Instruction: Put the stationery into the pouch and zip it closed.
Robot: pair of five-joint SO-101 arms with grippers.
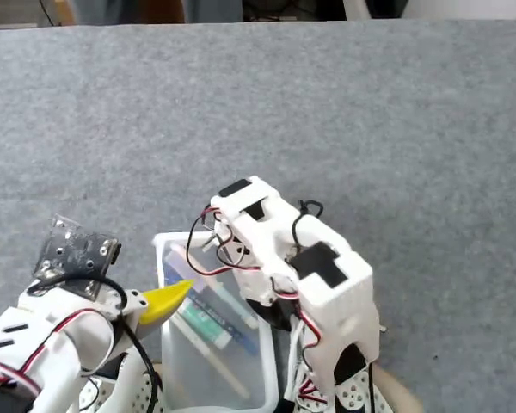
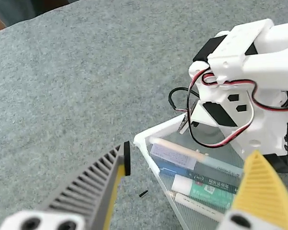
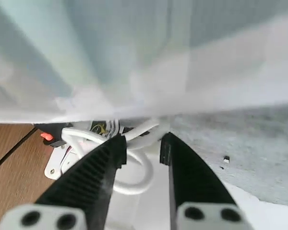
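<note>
Here, clear mesh pouch (image 1: 198,379) holding pens (image 2: 201,184), left pincer (image 2: 192,154) wide, right pincer (image 3: 142,140) narrowly parted.

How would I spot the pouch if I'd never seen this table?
Look at the grey table, at its near edge between the left arm and the right arm. The pouch lies flat there, a see-through rectangle with a white rim. Nothing else is transparent, and pens show through it.

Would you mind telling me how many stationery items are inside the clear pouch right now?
5 visible, side by side in the pouch: a cream pen, a lilac item, a blue pen, a white-and-green marker, a thin pencil. The right arm may hide more.
</note>
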